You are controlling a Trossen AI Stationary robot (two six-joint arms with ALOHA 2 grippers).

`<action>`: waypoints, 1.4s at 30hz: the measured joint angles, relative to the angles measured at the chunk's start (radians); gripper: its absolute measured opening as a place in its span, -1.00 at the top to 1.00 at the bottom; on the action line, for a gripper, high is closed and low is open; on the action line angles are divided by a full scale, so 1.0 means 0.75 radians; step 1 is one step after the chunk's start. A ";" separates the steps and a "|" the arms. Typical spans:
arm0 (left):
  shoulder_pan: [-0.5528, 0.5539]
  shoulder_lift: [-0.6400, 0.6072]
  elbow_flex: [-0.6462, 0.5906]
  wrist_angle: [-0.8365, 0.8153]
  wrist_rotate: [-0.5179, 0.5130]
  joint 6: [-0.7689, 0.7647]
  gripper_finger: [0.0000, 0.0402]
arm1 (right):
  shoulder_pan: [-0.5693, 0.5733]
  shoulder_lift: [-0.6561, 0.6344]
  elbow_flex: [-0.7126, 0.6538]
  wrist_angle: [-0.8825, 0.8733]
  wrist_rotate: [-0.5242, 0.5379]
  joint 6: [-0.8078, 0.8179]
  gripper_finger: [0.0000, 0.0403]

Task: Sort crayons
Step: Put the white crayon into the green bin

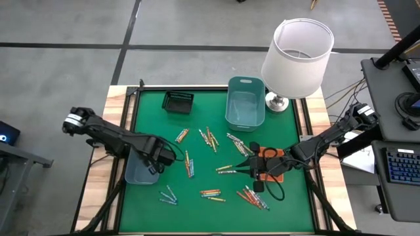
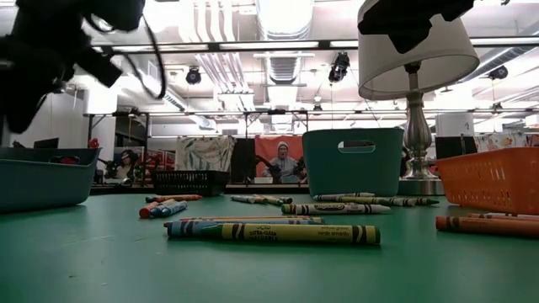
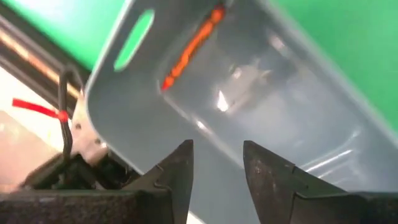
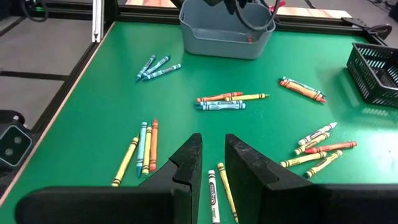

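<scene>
Many crayons lie loose on the green mat in small clusters (image 1: 210, 139) (image 1: 190, 164) (image 4: 221, 102) (image 2: 274, 233). One orange crayon (image 3: 193, 46) lies on the floor of a grey-blue bin (image 1: 139, 169) at the mat's left edge. My left gripper (image 3: 217, 146) hangs open just above this bin (image 3: 112, 81), pointing steeply down, with nothing between its fingers. My right gripper (image 1: 246, 169) hovers over the mat's right half, beside an orange tray (image 1: 275, 176). Its fingers (image 4: 213, 146) stand a little apart and hold nothing, above a white and a yellow crayon.
A teal bin (image 1: 246, 105) and a small black basket (image 1: 178, 102) stand at the mat's far edge. A lamp with a white shade (image 1: 298, 52) stands at the far right corner. The orange tray (image 2: 497, 177) sits on the right.
</scene>
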 joint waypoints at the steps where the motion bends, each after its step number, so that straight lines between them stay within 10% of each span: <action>1: 0.000 -0.007 0.021 0.010 -0.021 0.017 0.39 | 0.000 0.000 0.002 -0.001 0.001 0.011 0.71; 17: 0.016 0.002 0.093 0.884 -0.203 0.559 0.39 | -0.021 0.000 0.041 -0.032 0.000 0.059 0.71; 42: 0.282 0.354 0.091 0.953 -0.395 0.467 0.44 | -0.021 0.000 0.121 -0.169 -0.001 0.058 0.71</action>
